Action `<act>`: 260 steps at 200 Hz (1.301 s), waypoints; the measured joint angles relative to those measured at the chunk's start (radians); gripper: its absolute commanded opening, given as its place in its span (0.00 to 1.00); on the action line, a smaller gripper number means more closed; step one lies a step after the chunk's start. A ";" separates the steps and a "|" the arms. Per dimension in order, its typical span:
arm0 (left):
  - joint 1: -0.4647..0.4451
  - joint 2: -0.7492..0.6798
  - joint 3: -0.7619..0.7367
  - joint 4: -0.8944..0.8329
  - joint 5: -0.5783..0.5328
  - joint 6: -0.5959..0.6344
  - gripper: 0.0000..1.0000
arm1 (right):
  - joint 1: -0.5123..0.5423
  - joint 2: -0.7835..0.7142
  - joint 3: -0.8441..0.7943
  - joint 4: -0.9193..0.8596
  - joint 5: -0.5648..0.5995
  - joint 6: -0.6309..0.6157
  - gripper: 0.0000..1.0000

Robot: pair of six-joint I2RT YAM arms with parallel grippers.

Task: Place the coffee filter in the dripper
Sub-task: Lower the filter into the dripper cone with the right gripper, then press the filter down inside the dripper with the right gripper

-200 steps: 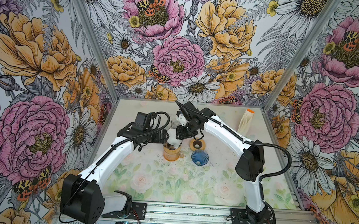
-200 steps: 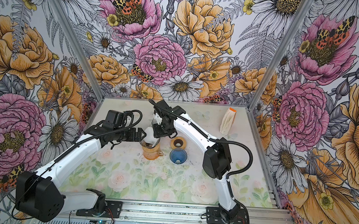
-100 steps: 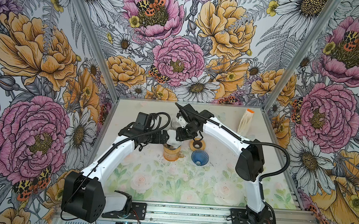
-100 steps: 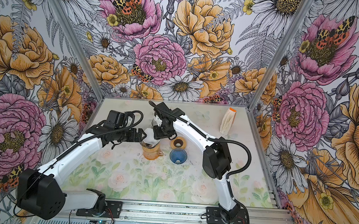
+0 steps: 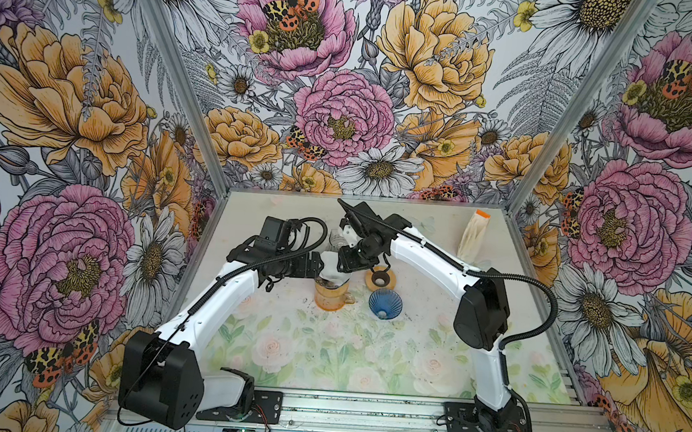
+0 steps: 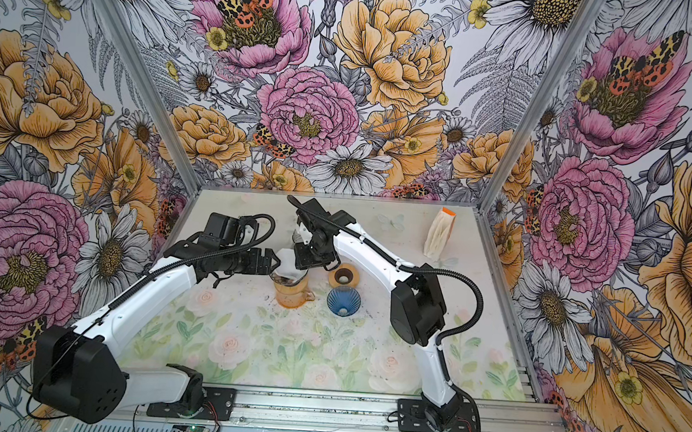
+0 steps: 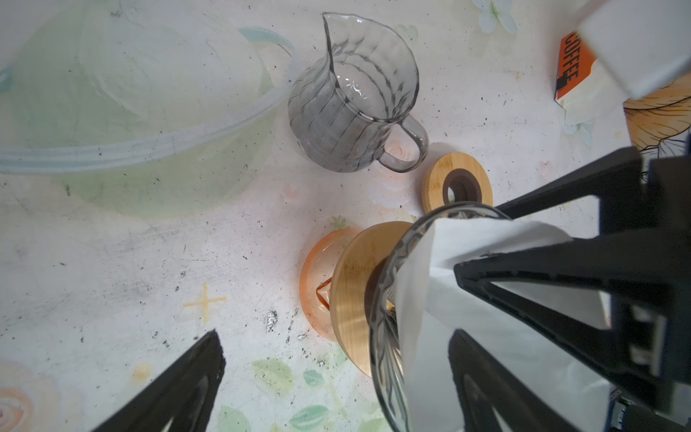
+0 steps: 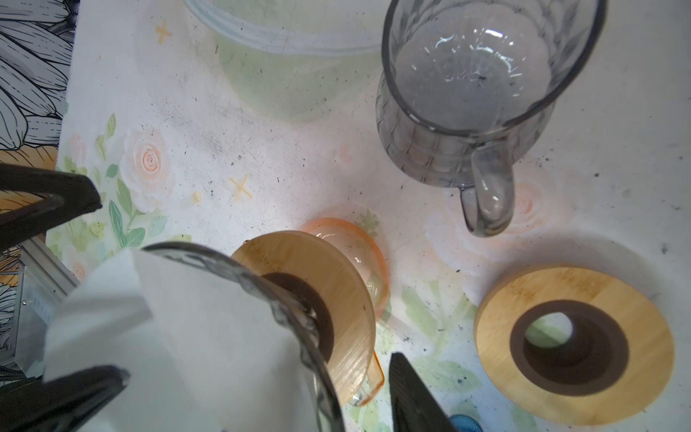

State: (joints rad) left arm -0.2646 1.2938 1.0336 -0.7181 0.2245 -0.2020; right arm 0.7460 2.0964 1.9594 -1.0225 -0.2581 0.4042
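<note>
A clear glass dripper (image 7: 385, 299) with a wooden collar stands on an orange glass server (image 5: 330, 297). The white coffee filter (image 8: 205, 336) sits in the dripper, with one side standing above the rim (image 5: 330, 266). My right gripper (image 8: 258, 366) hangs over it, open, its jaws astride the dripper's rim. One of its fingers lies on the paper and the other stays outside the glass, apart from it. My left gripper (image 7: 336, 336) comes in from the left, wide open, with one finger over the filter and one off to the side. In both top views the two grippers meet above the server (image 6: 291, 294).
A grey glass pitcher (image 7: 355, 104) stands just behind the server. A spare wooden ring (image 8: 572, 344) and a blue dripper (image 5: 385, 304) lie to its right. A pack of filters (image 5: 474, 234) leans at the back right. A clear plastic bowl (image 7: 112, 149) sits at the back left.
My right gripper has sunk a little toward the dripper. The left arm has hardly moved.
</note>
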 measured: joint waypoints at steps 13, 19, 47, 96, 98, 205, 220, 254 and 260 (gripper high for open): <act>0.013 -0.002 0.000 -0.004 0.000 0.001 0.95 | 0.000 0.000 -0.004 0.008 -0.003 0.000 0.47; 0.019 -0.003 0.000 -0.007 0.000 0.002 0.95 | 0.000 0.000 -0.005 0.010 -0.005 0.000 0.47; 0.035 -0.009 0.001 -0.012 0.008 0.005 0.94 | 0.000 0.000 -0.008 0.019 -0.008 0.000 0.47; 0.035 -0.009 0.010 -0.017 0.030 0.019 0.93 | 0.000 -0.003 -0.019 0.035 -0.015 0.000 0.47; 0.035 -0.009 0.010 -0.018 0.031 0.019 0.93 | 0.000 -0.003 -0.020 0.037 -0.016 0.000 0.46; -0.021 0.072 0.062 -0.019 0.042 0.018 0.79 | 0.002 -0.020 -0.036 0.049 -0.024 0.000 0.47; -0.022 0.083 0.062 -0.019 0.042 0.018 0.77 | 0.002 -0.021 -0.037 0.053 -0.023 0.000 0.46; -0.021 0.089 0.062 -0.019 0.041 0.018 0.75 | 0.002 -0.021 -0.042 0.056 -0.018 0.000 0.47; -0.021 0.089 0.062 -0.019 0.041 0.018 0.75 | 0.002 -0.023 -0.044 0.056 -0.014 -0.001 0.47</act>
State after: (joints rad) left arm -0.2859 1.3830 1.0958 -0.7368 0.2657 -0.1841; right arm 0.7479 2.0735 1.9152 -0.9668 -0.2726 0.4034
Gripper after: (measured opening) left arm 0.755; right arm 0.466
